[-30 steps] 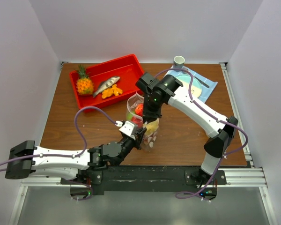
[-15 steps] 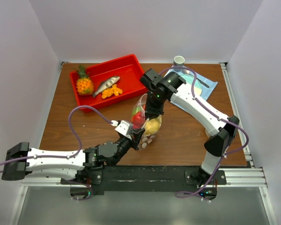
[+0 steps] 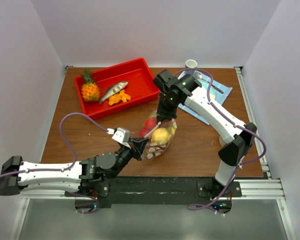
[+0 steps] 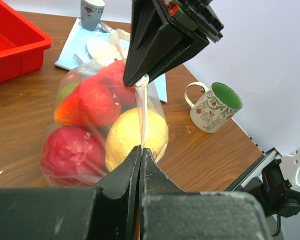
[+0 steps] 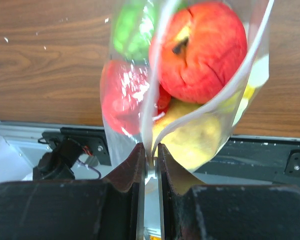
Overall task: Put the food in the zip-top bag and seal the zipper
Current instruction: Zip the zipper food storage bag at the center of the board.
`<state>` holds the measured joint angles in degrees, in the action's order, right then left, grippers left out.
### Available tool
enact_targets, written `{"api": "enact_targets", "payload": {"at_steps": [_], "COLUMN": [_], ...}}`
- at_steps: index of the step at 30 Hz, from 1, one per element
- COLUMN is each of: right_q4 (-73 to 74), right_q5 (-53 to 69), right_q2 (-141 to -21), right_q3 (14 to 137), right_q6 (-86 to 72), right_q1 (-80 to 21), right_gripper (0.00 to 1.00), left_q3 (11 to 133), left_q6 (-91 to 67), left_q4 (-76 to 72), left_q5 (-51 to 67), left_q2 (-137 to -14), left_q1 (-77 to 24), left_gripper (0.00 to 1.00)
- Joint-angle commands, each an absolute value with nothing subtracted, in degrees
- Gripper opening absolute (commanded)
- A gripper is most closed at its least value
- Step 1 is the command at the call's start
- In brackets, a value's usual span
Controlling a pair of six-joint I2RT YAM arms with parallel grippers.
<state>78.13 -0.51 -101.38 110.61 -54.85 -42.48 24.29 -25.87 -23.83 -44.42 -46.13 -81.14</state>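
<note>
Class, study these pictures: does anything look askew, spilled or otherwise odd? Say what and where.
Nothing has spilled, but the bag is not sealed. Past the right gripper, whose jaws pinch the zipper, its two strips part, so the mouth gapes beside the fruit inside the bag.

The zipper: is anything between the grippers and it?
Nothing visible does. The left gripper and right gripper are both shut on the zipper itself; the fruit sits inside the bag, not between strip and fingers.

No writing, label, brand or number is readable; the mug [image 4: 210, 109] bears only a leafy pattern
</note>
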Motion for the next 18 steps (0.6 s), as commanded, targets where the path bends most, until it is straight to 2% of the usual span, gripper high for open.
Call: {"api": "enact_targets", "payload": {"at_steps": [1,18], "right_q4": [73.0,66.4], "right_q5": [-15.7,-20.7], "right_q2": [-99.8,-97.3], "right_q3": [113.1,109.3], "right_q6": [-51.6,-49.0], "right_q1": [-37.3,-32.7], "right_gripper": [0.00,0.00], "left_q3": [23.4,22.7], "left_q6": [-30.0,-35.4], "left_q4": [-21.3,-15.4], "left_q5": [-46.3,-50.2], "left_q2": [-42.8,-37.2], "left_q1": [-82.8,-82.8], "left_gripper": [0.00,0.00]}}
